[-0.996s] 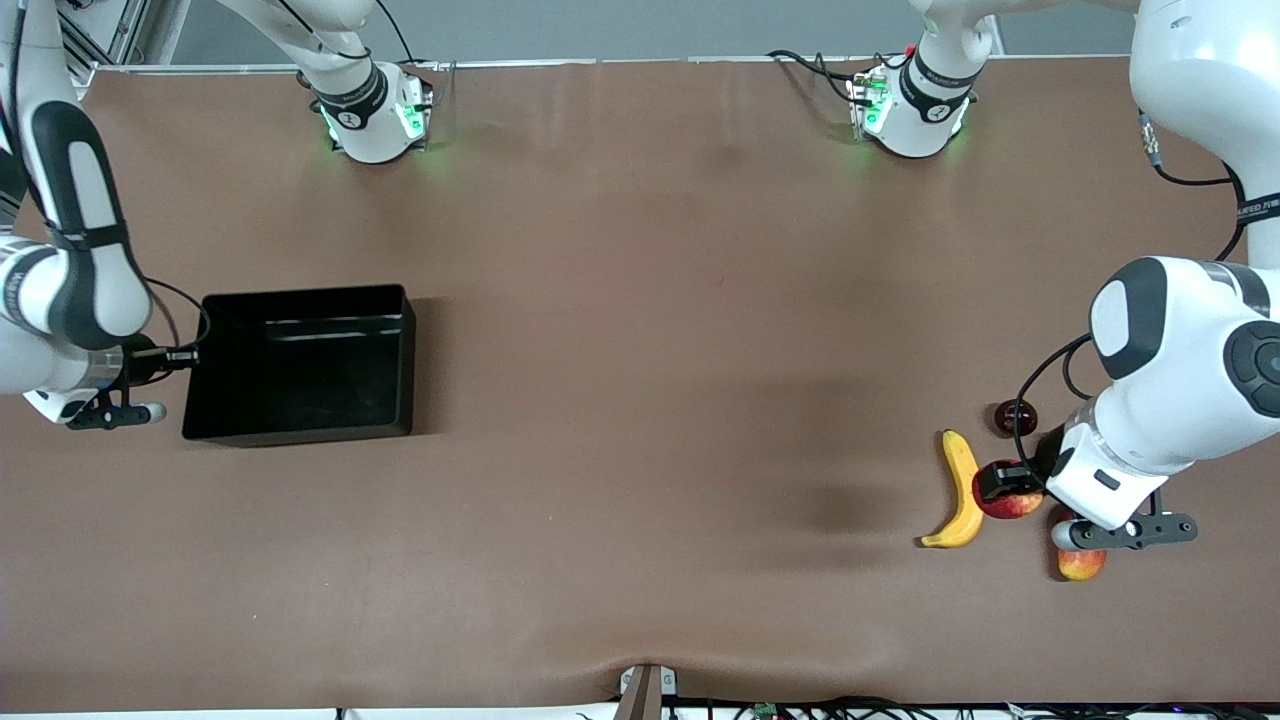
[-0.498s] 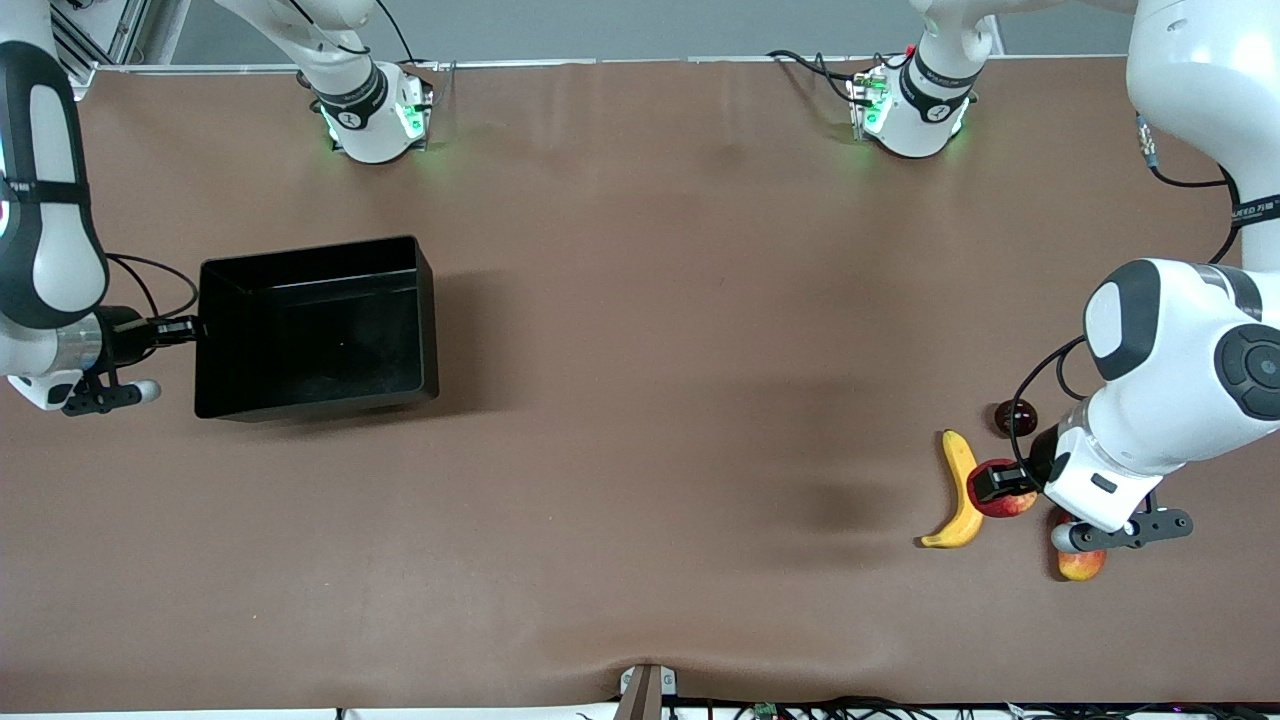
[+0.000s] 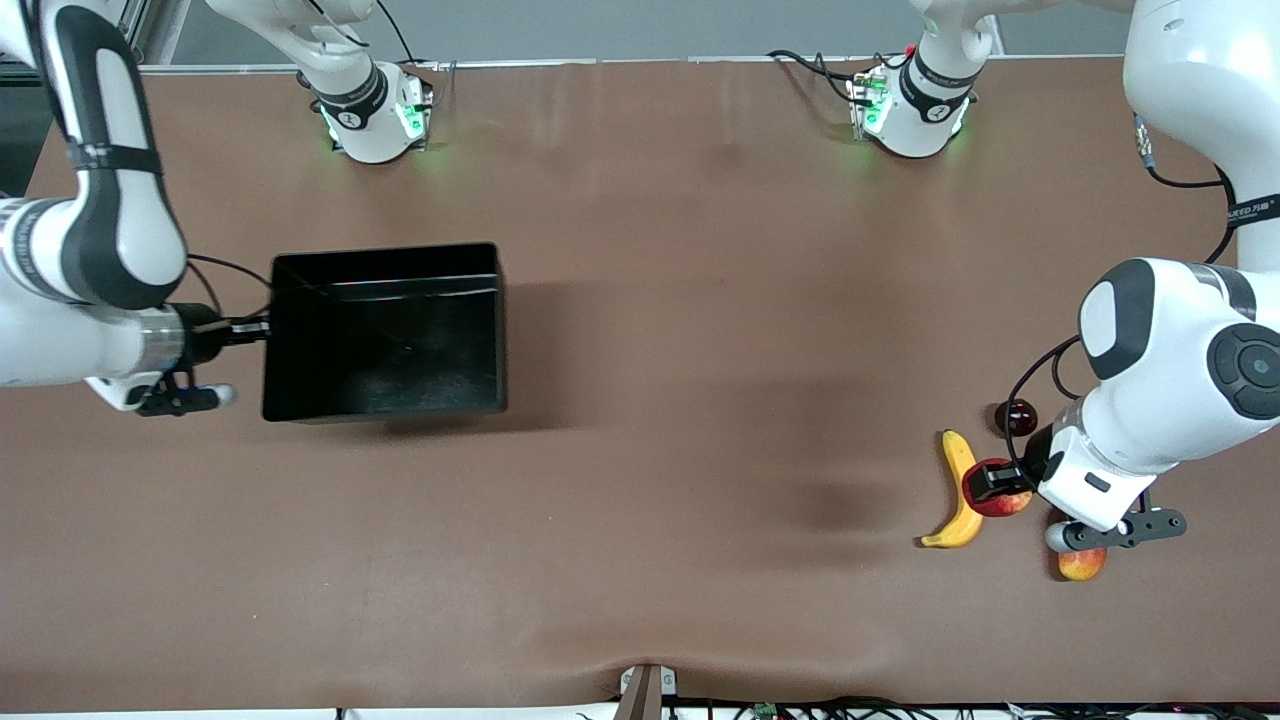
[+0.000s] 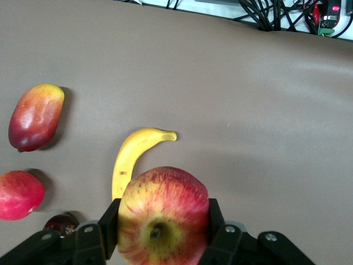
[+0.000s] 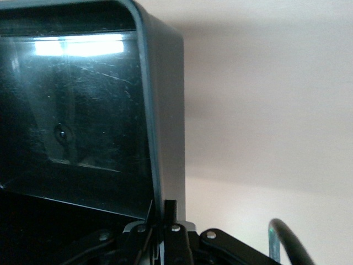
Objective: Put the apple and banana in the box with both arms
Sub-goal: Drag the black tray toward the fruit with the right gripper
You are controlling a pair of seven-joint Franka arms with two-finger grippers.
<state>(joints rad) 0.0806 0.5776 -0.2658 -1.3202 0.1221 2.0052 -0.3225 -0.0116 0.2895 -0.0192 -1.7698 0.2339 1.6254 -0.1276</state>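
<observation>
The left hand grips the apple between its fingers, high above the worktop at the left arm's end. The banana lies below that hand, a mango-like fruit near it. The right hand, clenched on the wall of the black box, holds it toward the right arm's end.

The box is showing glossy black walls. The apple is showing red skin with yellow streaks, and yellow around the stem dimple. The banana is looking plain yellow. The long fruit is mixing dark red with yellow. The table is looking matte brown.
</observation>
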